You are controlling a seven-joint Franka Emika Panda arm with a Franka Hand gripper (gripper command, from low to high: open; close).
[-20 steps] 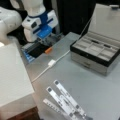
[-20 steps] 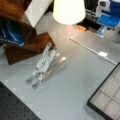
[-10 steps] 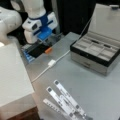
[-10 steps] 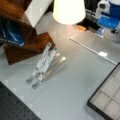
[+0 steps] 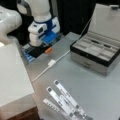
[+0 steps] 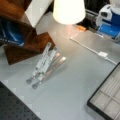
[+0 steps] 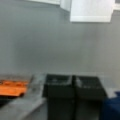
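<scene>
**Gripper low at table's far edge, beside orange piece**

Gripper (image 5: pixel 40 47) sits low at the far-left end of the grey table (image 5: pixel 100 90) in a front view, under the white-and-blue wrist. Wrist view shows the two black fingers (image 7: pixel 60 87) side by side, touching or nearly so: narrow, nothing between them. Orange piece (image 5: pixel 48 50) lies just beside the gripper on the table edge; also at wrist view's left (image 7: pixel 12 87) and in a front view near the lamp (image 6: pixel 81 28). White cable (image 5: pixel 51 63) with a small block runs across the table, near the gripper. Open jewellery box (image 5: pixel 96 53) stands well apart at the right. Folded metal stand (image 5: pixel 63 101) lies near the front view's bottom. White lamp shade (image 6: pixel 68 10) hangs over the table.
</scene>
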